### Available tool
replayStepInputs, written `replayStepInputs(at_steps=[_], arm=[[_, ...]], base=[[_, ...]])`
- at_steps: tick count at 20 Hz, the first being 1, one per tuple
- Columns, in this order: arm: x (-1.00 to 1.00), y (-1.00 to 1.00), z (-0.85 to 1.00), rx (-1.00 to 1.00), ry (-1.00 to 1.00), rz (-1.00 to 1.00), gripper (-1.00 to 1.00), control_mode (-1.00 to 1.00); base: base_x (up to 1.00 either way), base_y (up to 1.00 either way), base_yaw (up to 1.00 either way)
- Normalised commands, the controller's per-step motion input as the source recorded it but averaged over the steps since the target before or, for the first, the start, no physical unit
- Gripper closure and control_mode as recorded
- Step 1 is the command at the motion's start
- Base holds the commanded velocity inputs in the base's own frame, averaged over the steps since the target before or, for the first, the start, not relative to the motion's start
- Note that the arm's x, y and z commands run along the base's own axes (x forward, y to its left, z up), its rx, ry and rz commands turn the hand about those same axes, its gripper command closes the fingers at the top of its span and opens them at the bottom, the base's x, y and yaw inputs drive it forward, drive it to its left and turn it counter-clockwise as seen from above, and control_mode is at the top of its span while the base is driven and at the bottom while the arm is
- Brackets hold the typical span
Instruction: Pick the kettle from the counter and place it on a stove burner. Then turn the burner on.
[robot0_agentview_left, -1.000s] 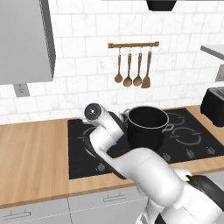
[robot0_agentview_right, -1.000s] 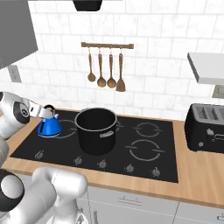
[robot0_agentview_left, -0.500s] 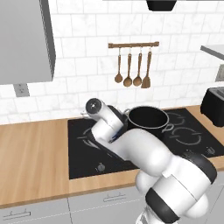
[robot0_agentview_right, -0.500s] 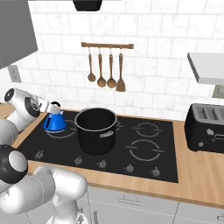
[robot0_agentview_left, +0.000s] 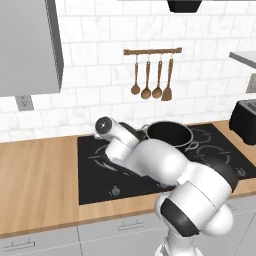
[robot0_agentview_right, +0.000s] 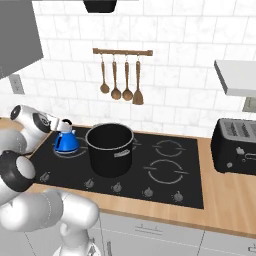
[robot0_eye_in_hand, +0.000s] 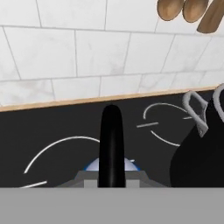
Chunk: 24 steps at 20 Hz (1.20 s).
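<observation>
The small blue kettle (robot0_agentview_right: 65, 142) hangs low over or on the rear-left stove burner (robot0_agentview_right: 80, 152) of the black cooktop, just left of the big black pot (robot0_agentview_right: 110, 148); I cannot tell whether its base touches the glass. My gripper (robot0_agentview_right: 63, 125) reaches in from the left and is shut on the kettle's thin black handle (robot0_eye_in_hand: 111, 144). In the hand view the blue kettle (robot0_eye_in_hand: 129, 163) peeks out on both sides of the handle, with the burner ring (robot0_eye_in_hand: 48, 151) beyond it. The wood-grain counter (robot0_agentview_left: 40, 170) lies left of the cooktop. In the left base view my arm hides the kettle.
The pot (robot0_agentview_left: 169, 134) stands close to the kettle's right side, its steel handle (robot0_eye_in_hand: 194, 111) near my hand. A row of knobs (robot0_agentview_right: 116, 187) runs along the cooktop's front edge. A black toaster (robot0_agentview_right: 235, 146) sits at the right. Wooden utensils (robot0_agentview_right: 121, 82) hang on the tiled wall.
My gripper has carried the kettle to the right, from the cooktop's left edge to over the rear-left burner beside the pot, and slightly farther back. The pot has stayed put.
</observation>
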Motion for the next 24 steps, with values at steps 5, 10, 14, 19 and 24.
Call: replayStepInputs(at_steps=[5, 10, 14, 19, 24], arm=[[0.16, 0.04, -0.26, -0.05, 0.0, 0.0, 1.0, -1.0], [0.14, 0.19, -0.04, -0.05, -0.04, -0.01, 1.0, -1.0], [0.15, 0.18, 0.0, -0.03, -0.04, -0.02, 1.0, -1.0], [0.2, 0.01, 0.0, -0.02, -0.05, -0.02, 1.0, -1.0], [0.22, 0.03, 0.0, -0.02, -0.04, -0.02, 1.0, -1.0]], base=[[0.0, 0.0, 0.0], [0.0, 0.0, 0.0], [0.0, 0.0, 0.0], [0.0, 0.0, 0.0], [0.0, 0.0, 0.0]])
